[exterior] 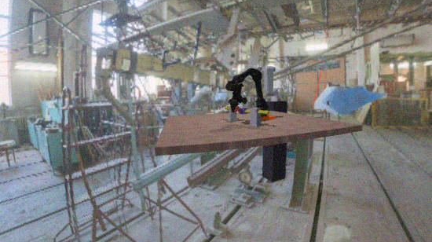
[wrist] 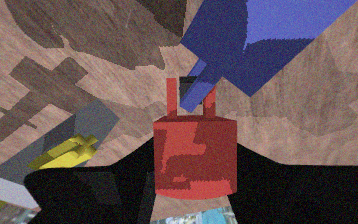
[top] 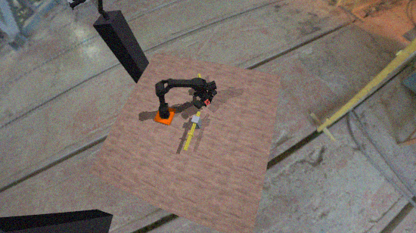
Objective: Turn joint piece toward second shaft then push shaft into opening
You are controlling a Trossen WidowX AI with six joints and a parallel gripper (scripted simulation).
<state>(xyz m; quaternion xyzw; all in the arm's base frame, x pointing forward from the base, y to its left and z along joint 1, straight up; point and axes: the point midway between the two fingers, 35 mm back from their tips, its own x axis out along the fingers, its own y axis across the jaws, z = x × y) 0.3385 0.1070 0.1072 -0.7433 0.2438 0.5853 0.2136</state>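
My gripper (wrist: 187, 133) (top: 206, 103) is shut on the red joint piece (wrist: 195, 150) (top: 207, 102) (exterior: 236, 108), with a black finger on each side. Two red prongs reach up in the wrist view, with a narrow blue bar between them. A large blue part (wrist: 280, 25) (exterior: 242, 111) lies beyond the prongs. A yellow shaft end (wrist: 65, 152) shows beside a grey block (wrist: 100, 117), apart from the joint piece. In the top view a yellow shaft (top: 189, 139) runs through a block (top: 196, 119). I cannot make out the joint piece's opening well enough to tell its alignment.
The tabletop (top: 227, 169) (exterior: 196, 133) carries the arm's orange base plate (top: 165, 117). Two grey blocks (exterior: 255, 117) (exterior: 232, 115) stand near the gripper. More yellow shaft (top: 199, 75) shows behind the arm.
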